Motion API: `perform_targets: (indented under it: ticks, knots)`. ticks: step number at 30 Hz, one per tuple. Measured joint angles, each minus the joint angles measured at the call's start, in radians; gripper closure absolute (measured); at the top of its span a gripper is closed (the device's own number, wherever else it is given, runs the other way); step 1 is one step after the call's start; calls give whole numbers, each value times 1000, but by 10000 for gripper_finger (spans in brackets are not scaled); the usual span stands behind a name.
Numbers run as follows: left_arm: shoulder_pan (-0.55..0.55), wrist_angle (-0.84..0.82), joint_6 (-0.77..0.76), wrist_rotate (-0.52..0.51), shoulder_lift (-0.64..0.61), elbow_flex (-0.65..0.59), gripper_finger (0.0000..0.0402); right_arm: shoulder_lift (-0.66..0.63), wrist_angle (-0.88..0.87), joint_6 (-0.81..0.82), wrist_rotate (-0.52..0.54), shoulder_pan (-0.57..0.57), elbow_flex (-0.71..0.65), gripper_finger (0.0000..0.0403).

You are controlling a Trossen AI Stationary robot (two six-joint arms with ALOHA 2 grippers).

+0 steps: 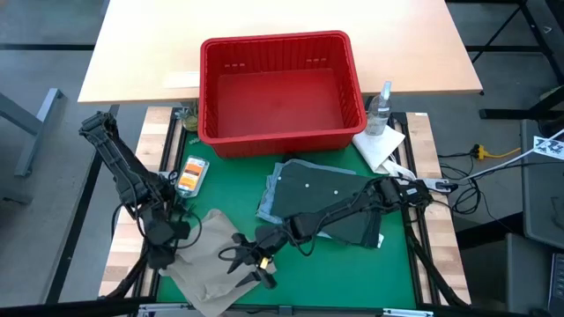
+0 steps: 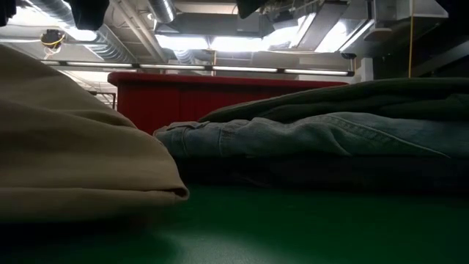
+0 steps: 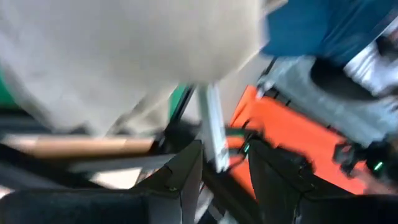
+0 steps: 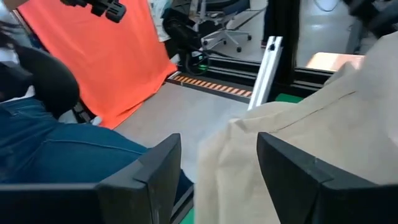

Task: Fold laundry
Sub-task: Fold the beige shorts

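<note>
So the beige khaki piece (image 1: 207, 264) is sitting at about 7 o'clock on the green mat (image 1: 352, 273), right at the front edge and partly hanging off it, looks like it's been laid out there to get its fold. The rest of the laundry is a stack around 3 o'clock of that: dark olive green piece (image 1: 326, 198) on top, light blue denim (image 1: 269, 201) poking out underneath on the left side. My guess is that's the waiting pile, kept clear so the khaki has room.

Right gripper (image 1: 251, 261) is reached way across, hovering over the khaki's right edge with its jaws spread wide, nothing in them. Left gripper (image 1: 163, 242) is at the khaki's 9 o'clock side, fingers parted a moderate amount, and I can't see anything pinched there either.

Red plastic basket (image 1: 280, 132) sits at 12 o'clock, with nothing visible in it, probably where things came from.
</note>
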Motion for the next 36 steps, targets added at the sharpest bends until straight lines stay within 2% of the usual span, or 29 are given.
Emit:
perform_targets:
  ticks: [3,7,10,12,17,23,26,30,36]
  knots:
    - [0,52,-43,-78,0,0,276,0,0,-3,-34,0,0,191]
    - [-5,134,-93,-41,0,-1,276,0,-4,-13,-69,-9,0,191]
    - [-20,203,-96,-74,-4,-1,276,0,-11,-20,-63,-20,0,191]
    - [-31,251,-93,-137,-5,-1,276,0,-27,-23,-59,-22,0,191]
    - [-82,277,-113,-381,-5,-1,276,-2,-107,-31,-64,-33,0,191]
    - [-183,287,-307,-492,19,-1,276,-26,-164,-112,-76,-38,-1,191]
    - [-237,310,-419,-543,57,-1,276,-53,-239,-165,-43,-38,-1,191]
    - [-286,361,-547,-601,141,-1,277,-76,-327,-232,69,-38,0,191]
    - [-286,440,-719,-585,316,-1,277,-81,-392,-267,219,-38,0,191]
